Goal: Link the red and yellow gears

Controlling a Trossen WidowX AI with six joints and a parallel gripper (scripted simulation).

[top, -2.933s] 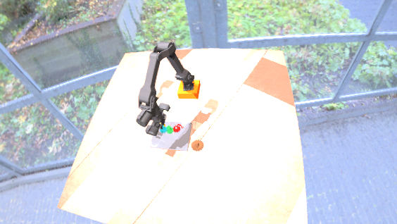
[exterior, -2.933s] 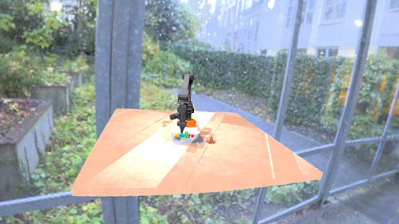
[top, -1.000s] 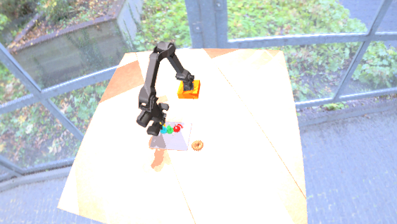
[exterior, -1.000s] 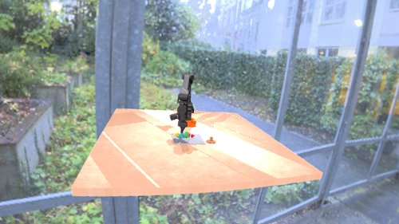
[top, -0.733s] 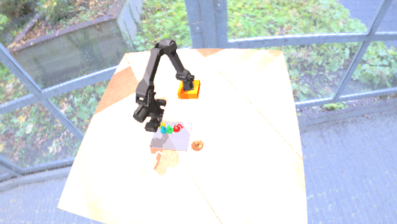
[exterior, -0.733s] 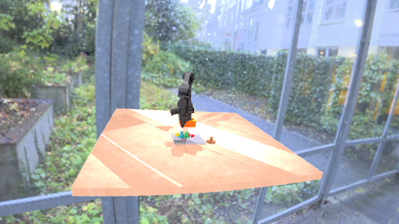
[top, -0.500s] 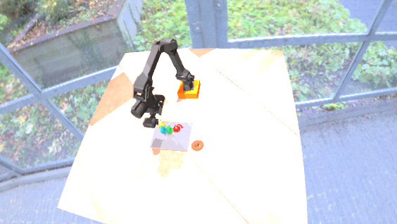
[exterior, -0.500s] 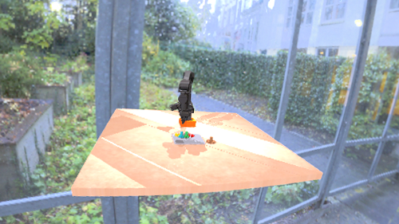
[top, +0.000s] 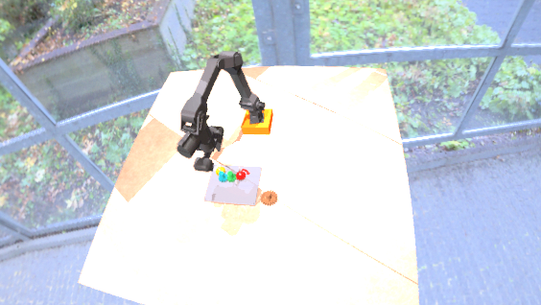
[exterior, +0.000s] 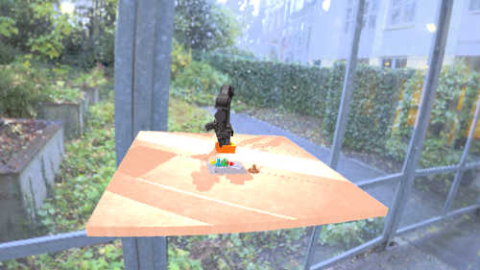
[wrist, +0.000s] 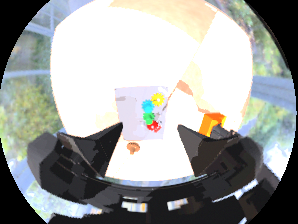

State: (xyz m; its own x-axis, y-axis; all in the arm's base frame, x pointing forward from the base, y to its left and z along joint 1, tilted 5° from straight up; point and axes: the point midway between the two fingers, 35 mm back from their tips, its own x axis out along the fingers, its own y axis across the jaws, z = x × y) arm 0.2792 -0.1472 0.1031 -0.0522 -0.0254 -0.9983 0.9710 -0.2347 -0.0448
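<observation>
The grey board (top: 234,194) (wrist: 131,131) carries a row of gears. The red gear (top: 241,175) (wrist: 153,126) is at one end and the yellow gear (top: 220,171) (wrist: 154,100) at the other. Between them stand a green gear (top: 231,176) (exterior: 225,163) (wrist: 149,118) and a cyan gear (top: 223,176) (exterior: 218,162) (wrist: 147,106). Neighbours look touching; tooth contact and flat seating are too small to tell. A brown gear (top: 269,198) (exterior: 254,169) (wrist: 133,147) stands on the table beside the board. My gripper (top: 212,150) (wrist: 150,126) is wide open and empty, raised above the board's yellow-gear side.
The arm's base stands on an orange block (top: 259,129) (exterior: 226,147) (wrist: 212,120) behind the board. A red arrow (top: 246,171) curves beside the red gear. Strong glare and shadows cover the table (top: 312,192), and the empty pegs are hard to make out.
</observation>
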